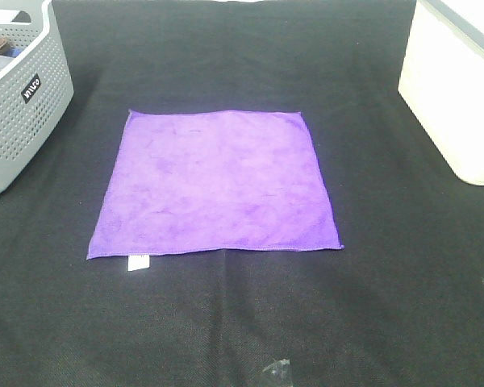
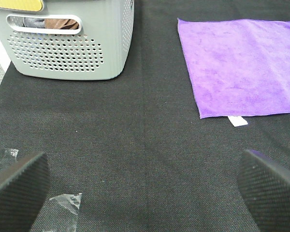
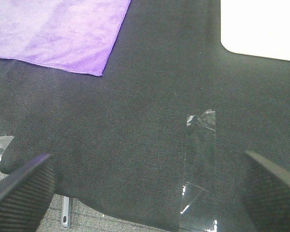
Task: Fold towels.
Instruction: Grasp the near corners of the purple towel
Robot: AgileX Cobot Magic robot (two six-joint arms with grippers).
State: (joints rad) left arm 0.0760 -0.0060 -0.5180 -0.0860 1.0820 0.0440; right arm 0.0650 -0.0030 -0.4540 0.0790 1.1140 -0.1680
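A bright purple square towel (image 1: 214,182) lies flat and unfolded in the middle of the black cloth-covered table. Its small white tag (image 1: 137,262) sticks out at the near left corner. The towel also shows in the left wrist view (image 2: 241,65) with its tag (image 2: 237,121), and one corner of it shows in the right wrist view (image 3: 58,31). My left gripper (image 2: 145,188) is open and empty, well short of the towel's near left corner. My right gripper (image 3: 150,188) is open and empty, short of the near right corner. Neither arm shows in the exterior view.
A grey perforated basket (image 1: 20,97) with items inside stands at the far left, seen too in the left wrist view (image 2: 67,41). A white bin (image 1: 456,81) stands at the far right. Strips of clear tape (image 3: 200,159) lie on the black cloth near the front edge.
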